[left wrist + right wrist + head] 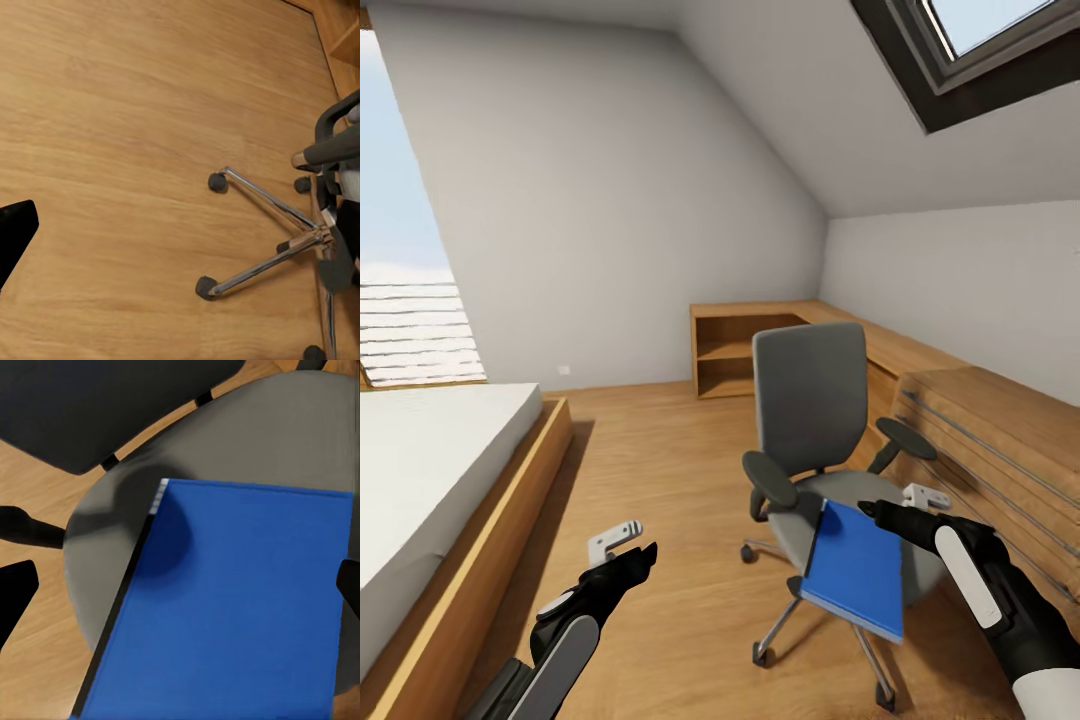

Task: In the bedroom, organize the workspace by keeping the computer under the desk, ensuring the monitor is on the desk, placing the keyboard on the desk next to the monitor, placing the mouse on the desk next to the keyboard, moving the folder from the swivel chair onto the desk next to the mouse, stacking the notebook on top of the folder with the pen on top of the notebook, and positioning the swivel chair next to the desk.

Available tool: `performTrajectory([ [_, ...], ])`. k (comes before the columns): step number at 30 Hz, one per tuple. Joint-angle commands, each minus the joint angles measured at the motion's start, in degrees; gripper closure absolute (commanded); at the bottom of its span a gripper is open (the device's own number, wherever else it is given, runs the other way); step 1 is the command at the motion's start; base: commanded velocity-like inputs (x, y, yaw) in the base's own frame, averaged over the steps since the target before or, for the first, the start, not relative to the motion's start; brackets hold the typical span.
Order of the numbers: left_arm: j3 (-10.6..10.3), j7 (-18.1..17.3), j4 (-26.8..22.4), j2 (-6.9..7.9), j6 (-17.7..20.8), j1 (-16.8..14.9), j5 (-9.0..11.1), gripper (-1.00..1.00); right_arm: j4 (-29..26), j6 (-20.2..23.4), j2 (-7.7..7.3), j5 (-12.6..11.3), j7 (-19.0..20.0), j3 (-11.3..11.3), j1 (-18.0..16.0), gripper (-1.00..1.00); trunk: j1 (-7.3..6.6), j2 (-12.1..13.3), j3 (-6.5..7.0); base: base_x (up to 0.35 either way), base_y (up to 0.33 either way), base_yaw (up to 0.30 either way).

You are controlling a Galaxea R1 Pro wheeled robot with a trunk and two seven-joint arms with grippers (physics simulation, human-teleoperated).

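From the head view, you were turning with both arms still: the blue folder (855, 570) lay on the swivel chair (810, 400) seat, your right gripper (875, 510) well above it. The left gripper (645, 556) hung over bare floor (660, 470), jaw state unclear.

The left wrist view showed the chair's wheeled base (300, 240).

In the right wrist view, the jaws stood wide over the folder (240, 607); next you kept turning right, leaving it on the seat.

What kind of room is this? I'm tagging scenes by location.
Most likely an attic bedroom with a work corner: a bed at the left, a sloped ceiling with a skylight, and a swivel chair beside built-in wooden furniture.
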Motion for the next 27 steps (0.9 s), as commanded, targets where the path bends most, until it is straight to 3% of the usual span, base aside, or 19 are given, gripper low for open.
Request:
performTrajectory([
  [1, -0.1, 0.5, -0.1, 0.06, 0.0, 0.0, 0.4, -1.00, -0.1, 0.3, 0.00, -0.6, -0.4, 0.0, 0.0, -1.00, 0.00, 0.0, -0.06, 0.081, 0.308, -0.286],
  [8, -0.1, 0.5, -0.1, 0.06, 0.1, 0.0, 0.4, -1.00, -0.1, 0.3, 0.01, -0.6, -0.4, 0.0, 0.0, -1.00, 0.00, 0.0, -0.06, 0.036, 0.212, -0.290],
  [27, -0.1, 0.5, -0.1, 0.06, 0.1, 0.0, 0.4, -1.00, -0.1, 0.3, 0.00, -0.6, -0.4, 0.0, 0.0, -1.00, 0.00, 0.0, -0.06, 0.004, 0.048, -0.296],
])
